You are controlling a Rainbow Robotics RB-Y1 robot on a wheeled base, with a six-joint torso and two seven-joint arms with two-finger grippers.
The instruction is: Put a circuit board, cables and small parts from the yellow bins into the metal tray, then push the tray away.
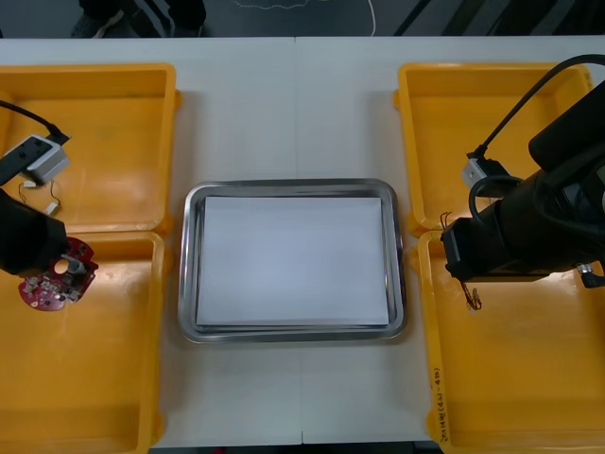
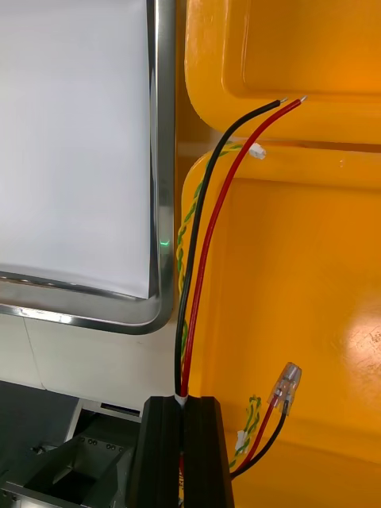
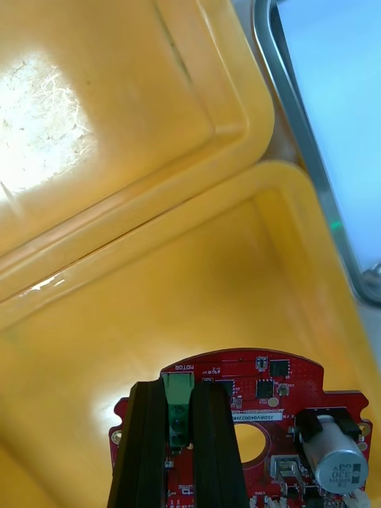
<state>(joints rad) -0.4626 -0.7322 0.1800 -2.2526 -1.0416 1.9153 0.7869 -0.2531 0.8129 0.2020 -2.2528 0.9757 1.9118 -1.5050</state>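
Observation:
My left gripper [image 3: 178, 390] is shut on the green connector of a round red circuit board [image 3: 270, 397], which hangs just over the near left yellow bin [image 1: 85, 378]. The front view shows the board [image 1: 55, 282] under my left arm. Between the fingers of my right gripper [image 2: 183, 402], a black and red cable [image 2: 208, 230] is held. It runs from the fingers across the near right bin [image 2: 302, 278] to the far right bin's rim. The metal tray [image 1: 293, 186], white inside, lies between the bins with nothing in it.
A twisted yellow and green cable [image 2: 189, 222] hangs from my right fingers with the black and red one, by the tray's rim [image 2: 163, 159]. The black and red cable's other end, with a clear plug [image 2: 284, 382], hangs near my right fingers. A small wire [image 1: 52, 200] lies in the far left bin [image 1: 113, 123].

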